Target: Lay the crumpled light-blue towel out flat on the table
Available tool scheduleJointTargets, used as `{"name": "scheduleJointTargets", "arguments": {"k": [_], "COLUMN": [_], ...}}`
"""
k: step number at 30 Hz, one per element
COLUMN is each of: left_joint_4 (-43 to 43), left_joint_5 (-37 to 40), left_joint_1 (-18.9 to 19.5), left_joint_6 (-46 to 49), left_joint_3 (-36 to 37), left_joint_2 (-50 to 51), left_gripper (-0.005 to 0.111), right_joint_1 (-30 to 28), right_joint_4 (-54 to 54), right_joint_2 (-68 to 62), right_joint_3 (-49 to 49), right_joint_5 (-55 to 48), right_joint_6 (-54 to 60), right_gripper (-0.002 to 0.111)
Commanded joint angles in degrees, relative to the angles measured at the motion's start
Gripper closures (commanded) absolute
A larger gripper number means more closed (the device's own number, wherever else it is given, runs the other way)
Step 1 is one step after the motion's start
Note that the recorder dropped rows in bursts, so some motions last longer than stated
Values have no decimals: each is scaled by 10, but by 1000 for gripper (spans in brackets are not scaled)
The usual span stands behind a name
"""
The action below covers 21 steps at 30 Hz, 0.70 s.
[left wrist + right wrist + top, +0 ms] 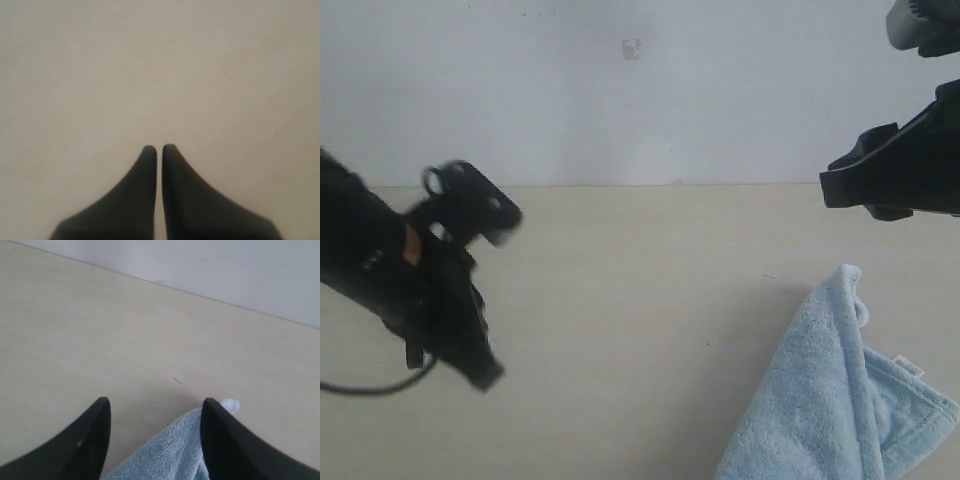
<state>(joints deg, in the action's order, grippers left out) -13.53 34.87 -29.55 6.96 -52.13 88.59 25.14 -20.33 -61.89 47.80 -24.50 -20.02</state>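
Black right end effector (155, 402) spread, above towel (165, 450)

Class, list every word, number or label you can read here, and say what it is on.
None can be read.
Tag on the towel: too small and blurred to read.
Small patch on the wall: blurred, no letters show.

Exterior view high above table (620, 300), facing wall (620, 90); right wrist close over the same towel (165, 455).
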Motion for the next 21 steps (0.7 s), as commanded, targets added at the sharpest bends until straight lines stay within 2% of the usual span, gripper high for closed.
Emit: {"name": "scheduleJointTargets", "arguments": {"k": [1, 2, 3, 5, 7, 10, 12, 15, 18, 21], "left_joint_4": [358, 372, 375, 361, 351, 352, 363, 366, 366, 366], "left_joint_5": [165, 150, 105, 86, 100, 95, 94, 64, 1, -28], "left_joint_1": [-42, -42, -42, -42, -42, -42, -42, -42, -42, -42], "left_joint_6": [639, 679, 668, 641, 638, 638, 633, 648, 706, 738], "left_joint_3": [-10, -6, 1, 10, 25, 70, 104, 141, 176, 195], "left_joint_2": [42, 44, 44, 44, 44, 44, 44, 44, 44, 44], "left_gripper": [103, 103, 103, 101, 90, 65, 55, 53, 53, 53], "right_joint_1": [0, 0, 0, 0, 0, 0, 0, 0, 0, 0], "right_joint_4": [3, 3, 3, 3, 3, 3, 3, 3, 3, 3], "right_joint_2": [0, 0, 0, 0, 0, 0, 0, 0, 0, 0], "right_joint_3": [1, 1, 1, 1, 1, 1, 1, 1, 1, 1], "right_joint_5": [8, 8, 8, 10, 11, 11, 11, 11, 11, 11], "right_joint_6": [4, 4, 4, 4, 4, 4, 4, 4, 4, 4], "right_gripper": [56, 56, 56, 56, 56, 56, 56, 56, 56, 56]}}
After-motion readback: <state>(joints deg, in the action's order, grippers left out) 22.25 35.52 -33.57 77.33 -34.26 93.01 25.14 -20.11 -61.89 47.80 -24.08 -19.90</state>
